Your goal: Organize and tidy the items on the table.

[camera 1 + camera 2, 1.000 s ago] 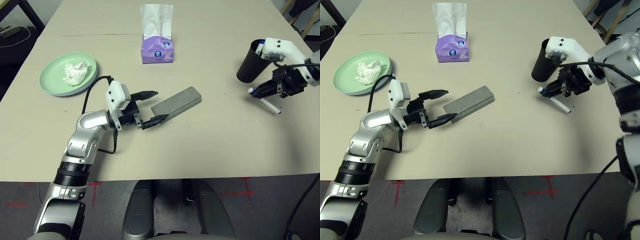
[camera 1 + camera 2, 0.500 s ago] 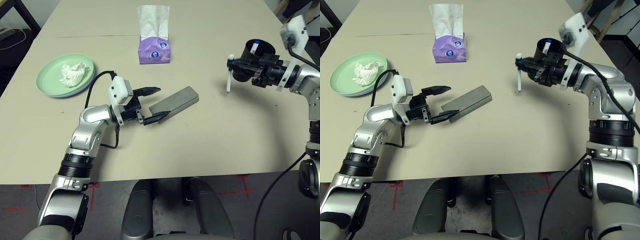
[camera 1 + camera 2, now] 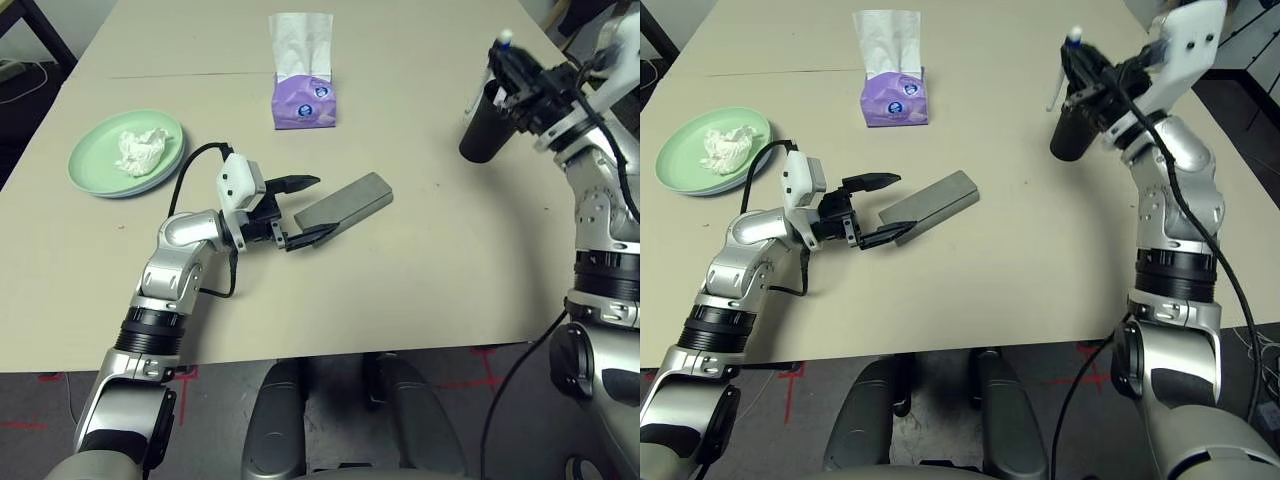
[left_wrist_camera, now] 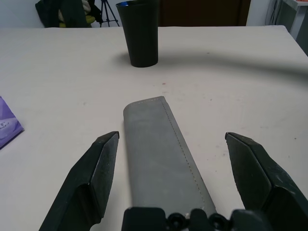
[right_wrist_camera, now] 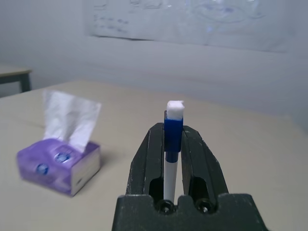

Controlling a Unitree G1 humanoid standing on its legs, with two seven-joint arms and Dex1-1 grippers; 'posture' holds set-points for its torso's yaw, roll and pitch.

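The right end effector is clamped on one pen, raised with its capped tip pointing up and its body hanging down across the fingers. The one black cup stands on the bench just below and beside it, so the pen probably must be moved over the cup and lowered in. The left end effector is wide, straddling the near end of one grey case, whose long axis runs straight away from it. One tissue lies on the plates; one tissue box.

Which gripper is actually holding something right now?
The right gripper: its fingers are shut on a pen. The left gripper is open around the grey case, not clamping it.
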